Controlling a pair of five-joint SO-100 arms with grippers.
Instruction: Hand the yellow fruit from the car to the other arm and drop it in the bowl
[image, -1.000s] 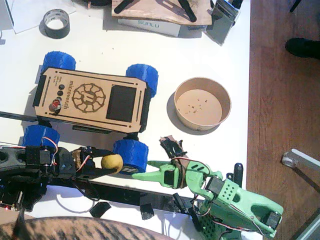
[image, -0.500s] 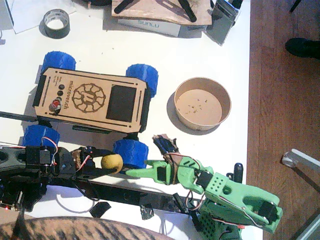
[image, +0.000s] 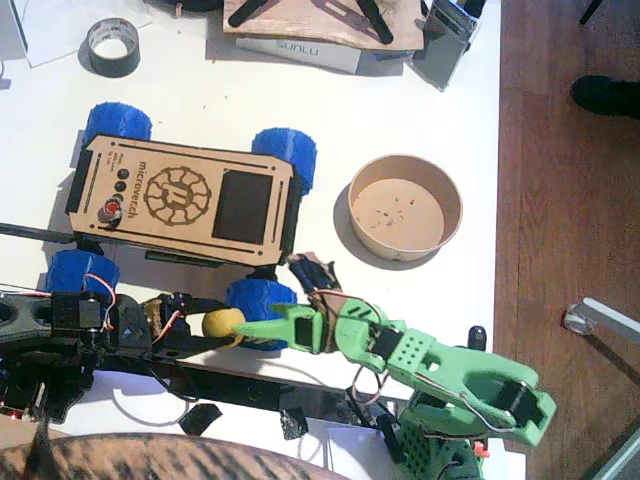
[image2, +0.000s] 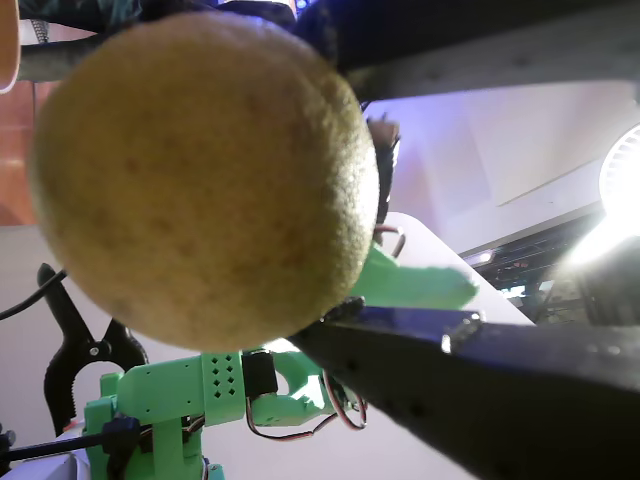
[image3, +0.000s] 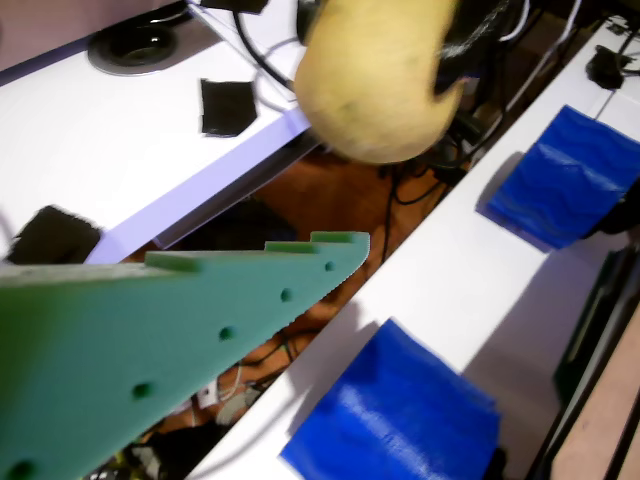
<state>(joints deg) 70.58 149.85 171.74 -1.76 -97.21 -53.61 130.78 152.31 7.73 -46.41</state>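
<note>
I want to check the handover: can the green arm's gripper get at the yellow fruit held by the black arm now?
Probably yes. The right gripper points at the yellow fruit, its tip almost there, and nothing stands between them. The left gripper holds the fruit beside the car.

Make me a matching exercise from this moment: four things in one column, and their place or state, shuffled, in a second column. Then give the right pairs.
Things:
1. yellow fruit
2. bowl
3. car
4. tape roll

Places or states:
A. lies at the far left of the table
B. stands empty, right of the car
C. held in the left gripper
D. stands on blue wheels, top bare

Pairs: 1-C, 2-B, 3-D, 4-A
</note>
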